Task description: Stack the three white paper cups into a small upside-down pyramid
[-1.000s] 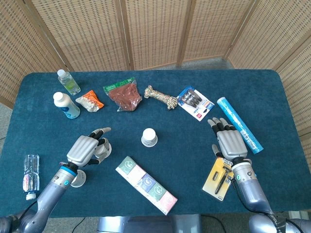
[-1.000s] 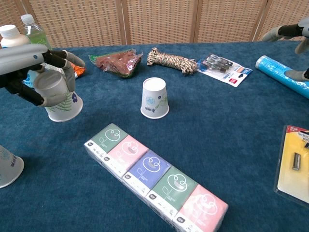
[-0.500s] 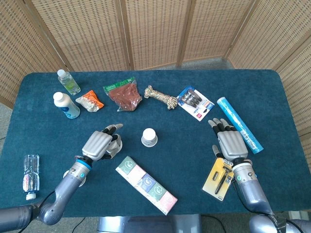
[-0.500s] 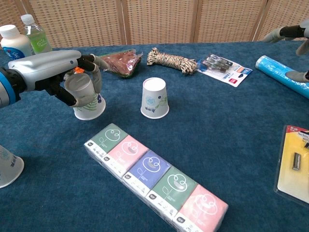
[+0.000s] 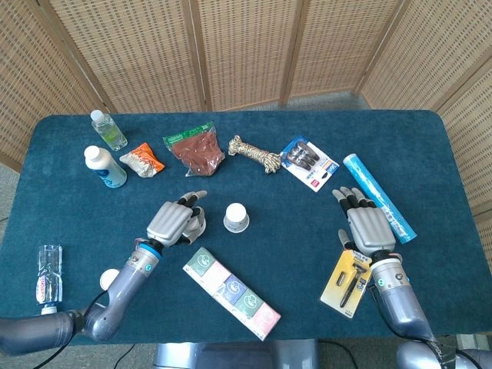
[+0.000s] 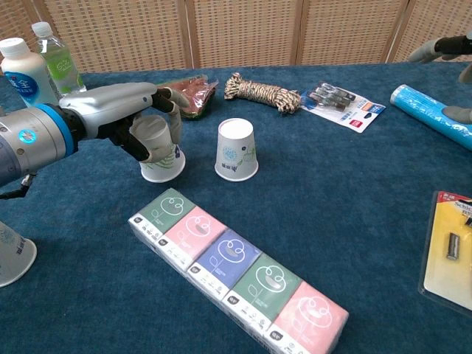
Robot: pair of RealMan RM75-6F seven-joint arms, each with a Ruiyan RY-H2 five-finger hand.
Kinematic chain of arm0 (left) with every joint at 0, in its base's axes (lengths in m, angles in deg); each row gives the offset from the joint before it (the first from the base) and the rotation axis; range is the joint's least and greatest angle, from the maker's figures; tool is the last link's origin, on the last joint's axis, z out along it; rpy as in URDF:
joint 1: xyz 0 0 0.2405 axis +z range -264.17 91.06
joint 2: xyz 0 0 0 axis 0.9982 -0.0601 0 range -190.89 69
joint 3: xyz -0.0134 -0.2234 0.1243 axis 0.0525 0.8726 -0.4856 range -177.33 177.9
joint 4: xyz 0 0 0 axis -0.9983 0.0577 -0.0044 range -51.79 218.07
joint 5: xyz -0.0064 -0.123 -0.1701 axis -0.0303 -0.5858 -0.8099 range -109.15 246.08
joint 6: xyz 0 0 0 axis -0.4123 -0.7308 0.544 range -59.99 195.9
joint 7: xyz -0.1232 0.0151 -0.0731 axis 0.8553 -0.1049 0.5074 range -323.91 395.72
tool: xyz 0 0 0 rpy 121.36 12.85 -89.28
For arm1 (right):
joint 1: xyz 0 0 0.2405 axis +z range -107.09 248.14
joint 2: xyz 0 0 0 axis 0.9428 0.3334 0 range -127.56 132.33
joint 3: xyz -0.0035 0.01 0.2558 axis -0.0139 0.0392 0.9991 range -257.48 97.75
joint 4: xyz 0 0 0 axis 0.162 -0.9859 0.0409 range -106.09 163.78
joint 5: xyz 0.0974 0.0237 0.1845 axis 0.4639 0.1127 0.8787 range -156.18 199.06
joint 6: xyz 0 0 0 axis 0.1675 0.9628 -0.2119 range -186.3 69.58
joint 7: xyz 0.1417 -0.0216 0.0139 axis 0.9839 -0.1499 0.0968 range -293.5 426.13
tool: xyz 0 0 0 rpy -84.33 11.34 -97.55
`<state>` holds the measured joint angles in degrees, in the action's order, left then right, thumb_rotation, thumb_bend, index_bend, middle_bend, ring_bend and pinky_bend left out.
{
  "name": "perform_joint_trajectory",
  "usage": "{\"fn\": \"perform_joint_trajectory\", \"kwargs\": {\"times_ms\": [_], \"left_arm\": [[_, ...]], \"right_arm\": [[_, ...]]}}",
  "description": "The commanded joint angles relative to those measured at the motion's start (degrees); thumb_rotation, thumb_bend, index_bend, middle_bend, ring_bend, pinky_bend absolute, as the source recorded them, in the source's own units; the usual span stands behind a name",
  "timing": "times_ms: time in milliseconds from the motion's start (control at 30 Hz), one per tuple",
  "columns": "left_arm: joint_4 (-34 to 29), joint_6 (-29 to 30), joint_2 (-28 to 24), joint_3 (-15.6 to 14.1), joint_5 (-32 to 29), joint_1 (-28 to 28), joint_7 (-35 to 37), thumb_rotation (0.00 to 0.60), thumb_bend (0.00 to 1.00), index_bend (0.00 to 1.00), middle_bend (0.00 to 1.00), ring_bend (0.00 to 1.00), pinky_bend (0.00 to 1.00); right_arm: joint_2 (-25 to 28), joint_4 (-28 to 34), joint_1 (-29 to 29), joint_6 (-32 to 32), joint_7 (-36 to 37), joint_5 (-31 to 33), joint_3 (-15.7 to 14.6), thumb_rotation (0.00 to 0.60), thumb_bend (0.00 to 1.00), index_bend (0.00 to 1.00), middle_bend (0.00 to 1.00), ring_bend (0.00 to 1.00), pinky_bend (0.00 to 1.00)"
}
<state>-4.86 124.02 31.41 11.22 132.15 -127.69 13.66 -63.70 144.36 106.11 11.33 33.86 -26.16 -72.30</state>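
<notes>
My left hand [image 5: 175,221] [image 6: 136,118] grips an upside-down white paper cup [image 6: 162,153] from the side. Its rim is at the blue cloth, just left of a second upside-down cup [image 5: 236,217] [image 6: 236,150] standing free mid-table, with a small gap between the two. In the head view the hand hides most of the held cup. A third upside-down cup [image 5: 110,278] [image 6: 11,253] stands alone near the front left edge. My right hand [image 5: 367,224] hovers open and flat at the right, holding nothing; the chest view shows only its fingertips [image 6: 442,49].
A row of tissue packs [image 5: 231,292] [image 6: 236,273] lies just in front of the cups. A razor pack [image 5: 350,278] and a blue roll [image 5: 379,196] flank my right hand. Bottles [image 5: 104,166], a snack bag [image 5: 196,150] and rope [image 5: 256,154] line the back.
My left hand has carried its cup rightward and down, from well left of the middle cup to right beside it. The right hand has barely moved.
</notes>
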Motion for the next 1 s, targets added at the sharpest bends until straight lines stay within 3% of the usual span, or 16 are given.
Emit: {"fn": "perform_joint_trajectory", "kwargs": {"times_ms": [33,867,1000], "left_arm": [[1.5,-0.4,1.4,0.5,-0.6,-0.9,0.0,0.600,0.46,0.48,0.12,0.15,0.52],[9.8,-0.1,8.9,1.8,-2.0,-4.1,1.8,0.600,0.45,0.45,0.09,0.13,0.50],[10.1,-0.2,9.5,1.9,-2.4,-4.3,1.6,0.600,0.45,0.41,0.07,0.11,0.47]], "right_arm": [[0.2,-0.1,-0.2,0.0,0.3,0.0,0.0,0.600,0.48,0.02,0.00,0.00,0.21],[1.0,-0.5,-1.1,-0.4,2.0,-0.4,0.1,0.600,0.48,0.02,0.00,0.00,0.21],[1.1,-0.5,-1.3,-0.4,2.3,-0.5,0.0,0.600,0.48,0.02,0.00,0.00,0.21]]}}
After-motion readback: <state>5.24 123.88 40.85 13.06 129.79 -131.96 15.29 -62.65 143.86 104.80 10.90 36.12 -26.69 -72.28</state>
